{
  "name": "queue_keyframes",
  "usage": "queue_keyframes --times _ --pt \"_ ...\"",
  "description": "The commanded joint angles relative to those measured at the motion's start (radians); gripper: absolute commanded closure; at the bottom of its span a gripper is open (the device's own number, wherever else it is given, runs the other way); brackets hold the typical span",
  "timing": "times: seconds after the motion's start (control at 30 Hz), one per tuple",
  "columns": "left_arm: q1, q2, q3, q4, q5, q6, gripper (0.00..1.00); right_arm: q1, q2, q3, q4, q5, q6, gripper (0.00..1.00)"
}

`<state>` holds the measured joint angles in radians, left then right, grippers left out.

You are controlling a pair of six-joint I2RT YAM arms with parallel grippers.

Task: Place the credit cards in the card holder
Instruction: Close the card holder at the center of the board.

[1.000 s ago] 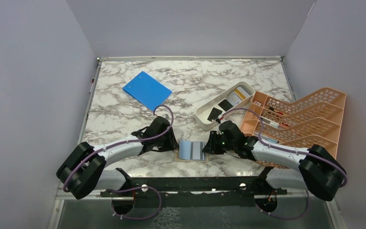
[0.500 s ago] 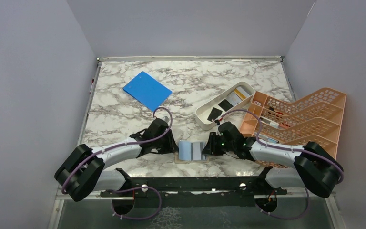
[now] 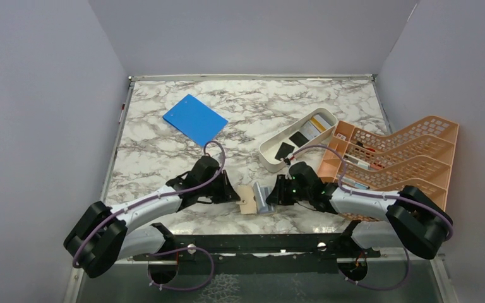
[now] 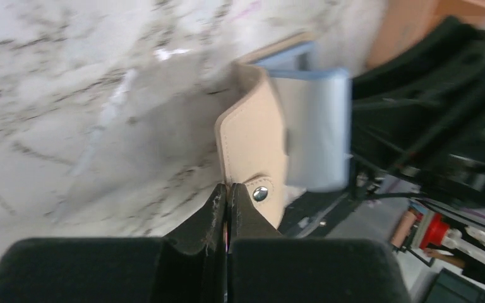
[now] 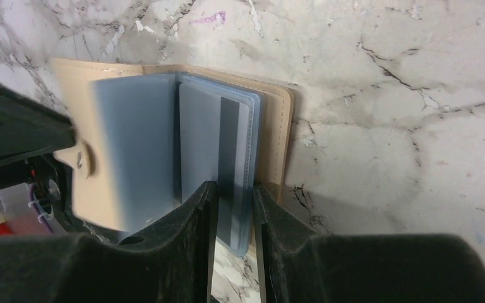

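Standing half folded by the near edge of the marbled tabletop (image 3: 158, 154), the card holder (image 3: 247, 201) has a smooth tan cover, a round metal snap stud (image 4: 260, 194) and frosted blue plastic sleeves (image 5: 136, 145). One sleeve holds a grey striped card (image 5: 211, 145). The left gripper (image 4: 227, 189) pinches the cover flap, fingers together. The right gripper (image 5: 232, 201) straddles the carded sleeve's edge from the opposite side.
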<state>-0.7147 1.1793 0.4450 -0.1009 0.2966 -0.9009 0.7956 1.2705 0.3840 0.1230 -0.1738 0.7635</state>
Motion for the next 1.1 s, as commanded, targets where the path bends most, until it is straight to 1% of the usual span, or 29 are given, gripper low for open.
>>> queue_keyframes --times 0.0,0.1,0.17,0.27,0.33,0.5,0.63,0.73,0.83,0.9,0.97,1.07 --pt "-0.008 -0.104 0.025 0.185 0.130 -0.067 1.00 0.032 0.054 -0.008 0.053 -0.007 0.008 0.69" --pt "-0.008 -0.113 -0.012 0.301 0.169 -0.101 1.00 0.038 0.079 -0.008 0.080 -0.012 0.014 0.69" --pt "-0.008 -0.091 -0.036 0.361 0.189 -0.112 1.00 0.043 0.093 -0.007 0.090 -0.016 0.017 0.69" --pt "-0.009 -0.038 -0.051 0.391 0.198 -0.108 1.00 0.046 0.093 -0.005 0.081 -0.010 0.013 0.68" --pt "-0.010 -0.006 -0.046 0.398 0.202 -0.095 1.00 0.047 0.076 0.005 0.035 0.014 0.005 0.65" --pt "-0.011 0.036 -0.017 0.400 0.191 -0.067 1.00 0.045 -0.050 0.018 -0.112 0.112 0.000 0.58" --pt "-0.015 0.082 0.012 0.398 0.194 -0.050 1.00 0.045 -0.168 0.006 -0.157 0.131 0.007 0.51" --pt "-0.018 0.109 0.026 0.399 0.192 -0.043 1.00 0.045 -0.233 -0.014 -0.140 0.115 0.030 0.50" --pt "-0.020 0.118 0.034 0.400 0.187 -0.041 1.00 0.045 -0.285 -0.054 -0.052 0.055 0.072 0.50" --pt "-0.023 0.123 0.038 0.399 0.184 -0.039 0.96 0.046 -0.315 -0.079 0.014 0.014 0.092 0.51" --pt "-0.025 0.129 0.044 0.397 0.181 -0.039 0.91 0.045 -0.339 -0.098 0.049 0.005 0.124 0.51" --pt "-0.033 0.148 0.055 0.398 0.173 -0.041 0.81 0.046 -0.376 -0.093 0.013 0.048 0.124 0.52"
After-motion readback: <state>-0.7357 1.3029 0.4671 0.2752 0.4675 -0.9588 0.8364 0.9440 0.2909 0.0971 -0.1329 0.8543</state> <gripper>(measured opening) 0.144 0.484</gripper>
